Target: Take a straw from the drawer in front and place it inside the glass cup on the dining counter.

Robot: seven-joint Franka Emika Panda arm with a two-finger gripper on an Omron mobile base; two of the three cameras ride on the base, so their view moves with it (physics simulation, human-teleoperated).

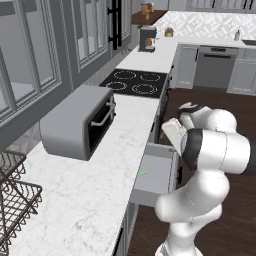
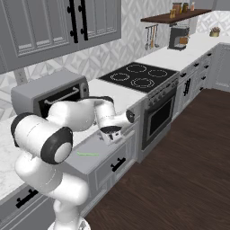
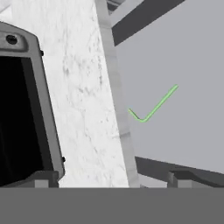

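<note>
End effector (image 2: 111,133) open above one drawer (image 2: 104,155) holding one straw (image 3: 153,106).

The straw (image 3: 154,106) lies flat in the open drawer (image 3: 188,65).

Arm (image 2: 67,121) bent fwd, wrist angled down, fingers (image 3: 43,178) spread wide, empty.

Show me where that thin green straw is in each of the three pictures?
Left base view: the straw lies in the open drawer, lower middle.
Right base view: straw left of centre, in the drawer.
Hand view: straw right of centre.
Shared landmark: the toaster oven on the marble worktop.
</note>
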